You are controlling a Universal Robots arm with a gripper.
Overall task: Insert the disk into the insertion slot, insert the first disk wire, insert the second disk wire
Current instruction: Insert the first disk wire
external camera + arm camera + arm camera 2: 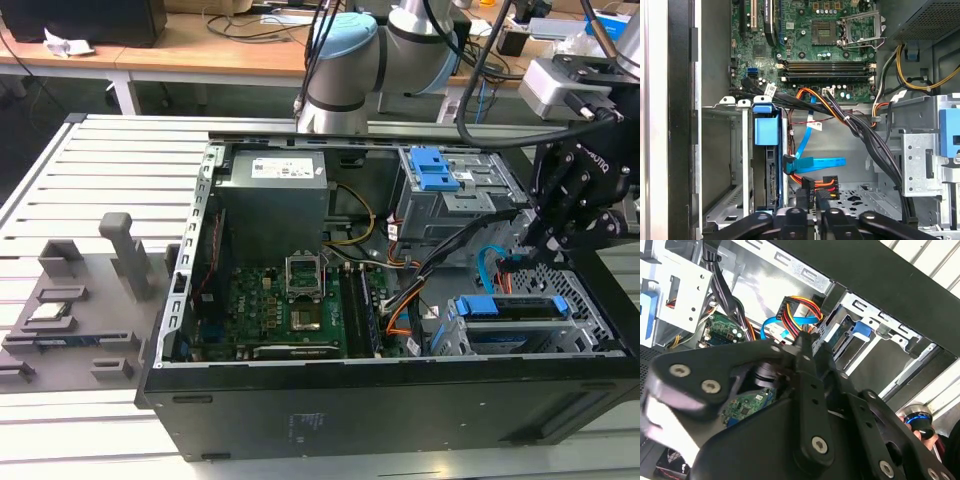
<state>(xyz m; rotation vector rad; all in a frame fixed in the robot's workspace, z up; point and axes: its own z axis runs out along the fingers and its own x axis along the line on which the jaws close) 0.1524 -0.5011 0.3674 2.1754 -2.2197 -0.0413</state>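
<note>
Disk (765, 136) seated in slot (746, 160); gripper (814, 214) hovers just behind the disk, at the power plug (810, 189), beside the blue cable (815, 162); can't tell whether it grips anything

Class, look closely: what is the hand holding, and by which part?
The hand seems to grip the coloured wire by its black plug.
</note>
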